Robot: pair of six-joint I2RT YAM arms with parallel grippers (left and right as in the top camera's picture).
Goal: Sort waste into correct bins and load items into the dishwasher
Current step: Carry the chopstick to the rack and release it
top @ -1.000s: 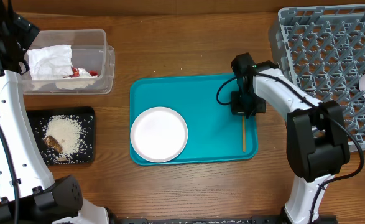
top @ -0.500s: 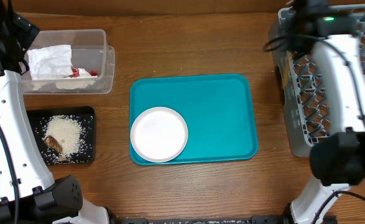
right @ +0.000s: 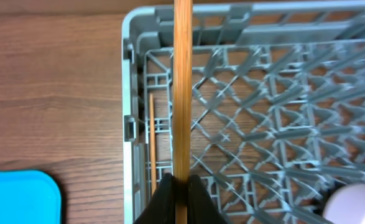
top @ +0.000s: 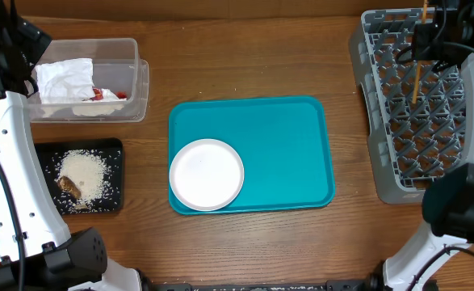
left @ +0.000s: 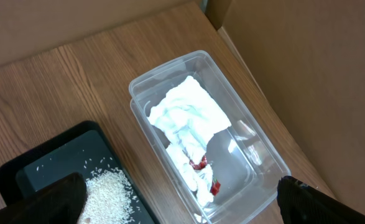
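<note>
My right gripper [right: 181, 194] is shut on a wooden chopstick [right: 182, 87] and holds it above the left part of the grey dish rack [top: 414, 153]; the chopstick also shows overhead [top: 418, 65]. A second chopstick [right: 152, 143] lies inside the rack along its left wall. A white cup [right: 356, 208] sits in the rack. A white plate [top: 207, 174] lies on the teal tray [top: 285, 145]. My left gripper [left: 182, 205] is open and empty above the clear tub [left: 257, 143], which holds the napkin [left: 185, 115] and red wrapper [left: 214, 185]. The black tray [top: 107, 149] holds rice [top: 87, 171] and a brown scrap [top: 69, 186].
The rack's left wall [right: 128, 93] stands between the wooden table and the grid. The tub [top: 136, 81] and the black tray sit at the left, the teal tray in the middle. The left arm's white link [top: 2, 162] runs down the left edge.
My right gripper has lifted the chopstick off the teal tray's right side and carried it up and right, over the dish rack. The left arm has not moved.
</note>
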